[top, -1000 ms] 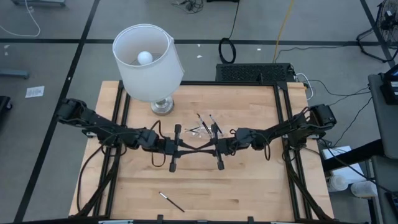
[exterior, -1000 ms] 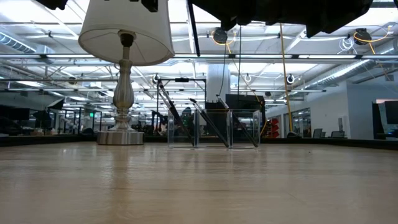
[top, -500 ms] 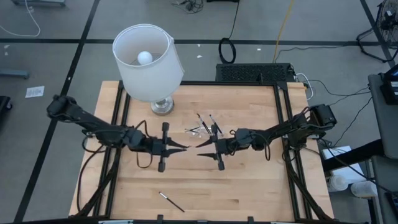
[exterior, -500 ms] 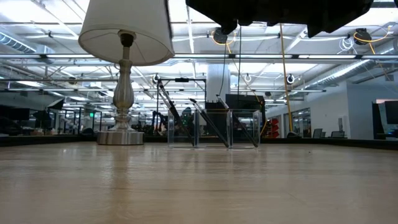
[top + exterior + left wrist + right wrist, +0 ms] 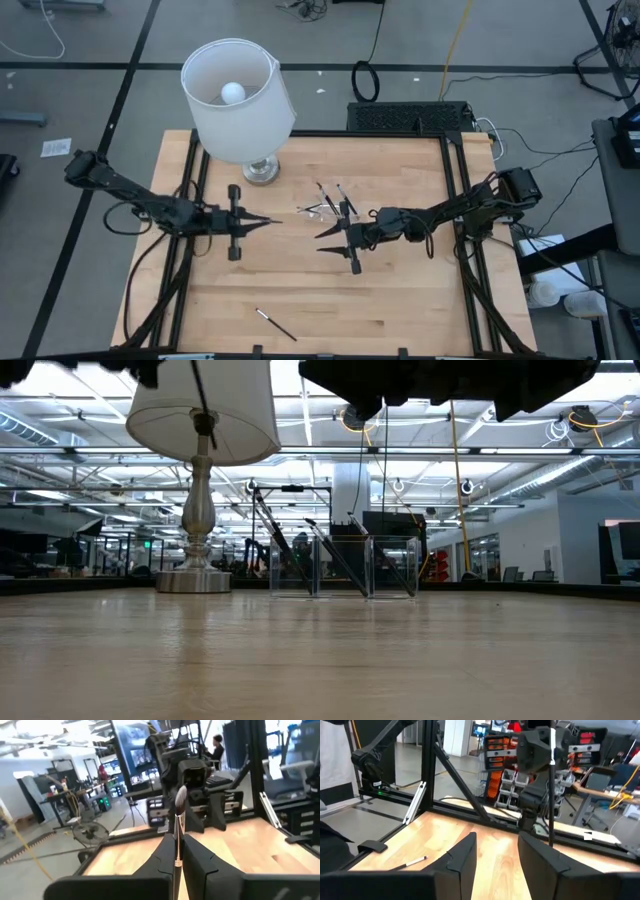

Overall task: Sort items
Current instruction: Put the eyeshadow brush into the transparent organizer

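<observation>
My left gripper (image 5: 268,222) hovers left of the table's middle, shut on one item, a thin dark stick (image 5: 177,827) with a pale brush-like tip (image 5: 179,795). My right gripper (image 5: 322,240) faces it from the right, open, with nothing between its fingers. A clear plastic tray (image 5: 325,208) stands on the table beyond the right gripper, and several dark sticks (image 5: 335,555) lean inside it. One more stick (image 5: 275,324) lies flat near the table's near edge. My left gripper pinches the stick between its two fingers, near the silvery band (image 5: 176,864) just under its tip. The fingers are level, come from the table's left and lie across the stick. The stick stands upright, pale tip up, lifted clear of the table.
A white-shaded lamp (image 5: 240,95) on a silvery foot (image 5: 261,171) stands at the far left of the table. Black frame rails (image 5: 455,190) run along both sides. Bare wood lies between the grippers and the near edge.
The two grippers met at the table's middle, both on the stick. My right gripper opened and let go. My left gripper has drawn back toward the table's left edge, carrying the stick clear of the table.
</observation>
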Available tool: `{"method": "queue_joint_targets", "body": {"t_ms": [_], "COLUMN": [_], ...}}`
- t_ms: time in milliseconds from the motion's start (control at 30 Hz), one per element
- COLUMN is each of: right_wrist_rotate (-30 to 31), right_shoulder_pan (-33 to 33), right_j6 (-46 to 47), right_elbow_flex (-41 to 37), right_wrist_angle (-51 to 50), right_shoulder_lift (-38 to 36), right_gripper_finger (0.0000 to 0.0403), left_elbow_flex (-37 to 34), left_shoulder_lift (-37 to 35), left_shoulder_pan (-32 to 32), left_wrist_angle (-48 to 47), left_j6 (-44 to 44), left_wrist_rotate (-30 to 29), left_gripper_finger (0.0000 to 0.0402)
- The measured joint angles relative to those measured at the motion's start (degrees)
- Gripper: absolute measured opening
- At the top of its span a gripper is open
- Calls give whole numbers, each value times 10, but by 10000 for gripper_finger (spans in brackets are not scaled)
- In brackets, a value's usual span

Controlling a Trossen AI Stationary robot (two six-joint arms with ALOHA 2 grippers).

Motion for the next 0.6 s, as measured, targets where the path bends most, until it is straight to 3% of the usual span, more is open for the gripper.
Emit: {"method": "queue_joint_targets", "body": {"t_ms": [233, 500, 600], "right_wrist_rotate": [0, -2, -2], "right_shoulder_pan": [0, 0, 0], "right_j6": [7, 7, 8], "right_elbow_flex": [0, 0, 0], "right_wrist_angle": [-15, -17, -20], "right_shoulder_lift": [0, 0, 0], "right_gripper_finger": [126, 126, 125], "left_elbow_flex": [-103, -208, -212], "left_shoulder_lift": [-57, -51, -49], "left_shoulder_pan": [0, 0, 1], "left_wrist_angle": [101, 297, 304], "left_j6": [-26, -52, -51], "left_wrist_rotate": [-27, -65, -70], "left_gripper_finger": [13, 13, 13]}}
